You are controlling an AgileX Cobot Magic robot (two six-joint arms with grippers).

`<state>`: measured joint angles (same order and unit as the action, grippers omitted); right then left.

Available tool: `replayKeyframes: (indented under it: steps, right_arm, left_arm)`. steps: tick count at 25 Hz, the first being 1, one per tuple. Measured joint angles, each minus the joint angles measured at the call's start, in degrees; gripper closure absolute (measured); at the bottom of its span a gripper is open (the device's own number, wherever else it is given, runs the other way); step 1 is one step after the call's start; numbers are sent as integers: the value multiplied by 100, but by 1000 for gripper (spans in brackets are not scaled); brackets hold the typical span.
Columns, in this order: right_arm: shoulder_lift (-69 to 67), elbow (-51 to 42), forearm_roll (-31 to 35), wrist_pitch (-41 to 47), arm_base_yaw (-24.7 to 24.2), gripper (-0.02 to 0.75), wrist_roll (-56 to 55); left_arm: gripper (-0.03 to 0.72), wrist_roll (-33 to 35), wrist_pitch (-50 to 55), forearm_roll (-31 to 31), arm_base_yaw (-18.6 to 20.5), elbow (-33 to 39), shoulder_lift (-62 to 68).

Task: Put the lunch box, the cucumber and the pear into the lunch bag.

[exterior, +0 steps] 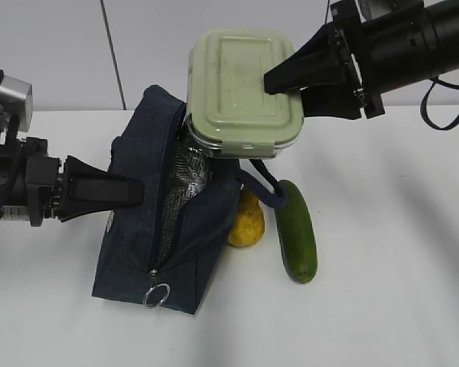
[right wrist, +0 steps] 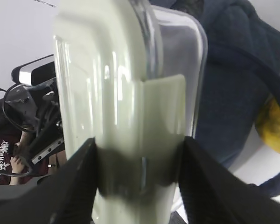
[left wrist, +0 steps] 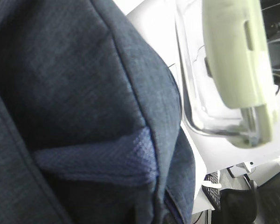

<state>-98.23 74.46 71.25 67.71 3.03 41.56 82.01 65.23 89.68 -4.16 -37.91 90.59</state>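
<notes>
While right hand (exterior: 302, 82) grips lunch box (exterior: 241, 88) tilted, lid twd camera, cucumber (exterior: 296, 229) lengthwise, left hand (exterior: 134, 191) shut.

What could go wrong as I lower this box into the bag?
1. The lunch box looks wider than the slit of the lunch bag, so it may catch on the zipper edge.
2. The right gripper clamps only one end, so the box might tilt or slip.
3. The left gripper pinches fabric, which could pull loose.
</notes>
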Motion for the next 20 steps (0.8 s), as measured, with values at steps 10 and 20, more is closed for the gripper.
replayKeyframes:
  steps: [10,20]
  right_arm:
    - [-72,0,-130,12,387,348,-29]
    - [-324,0,-846,23,435,348,-409]
  left_arm:
    - [686,0,0,0,-6,0,0]
    - [686,25,-11,-16,-11,0,0]
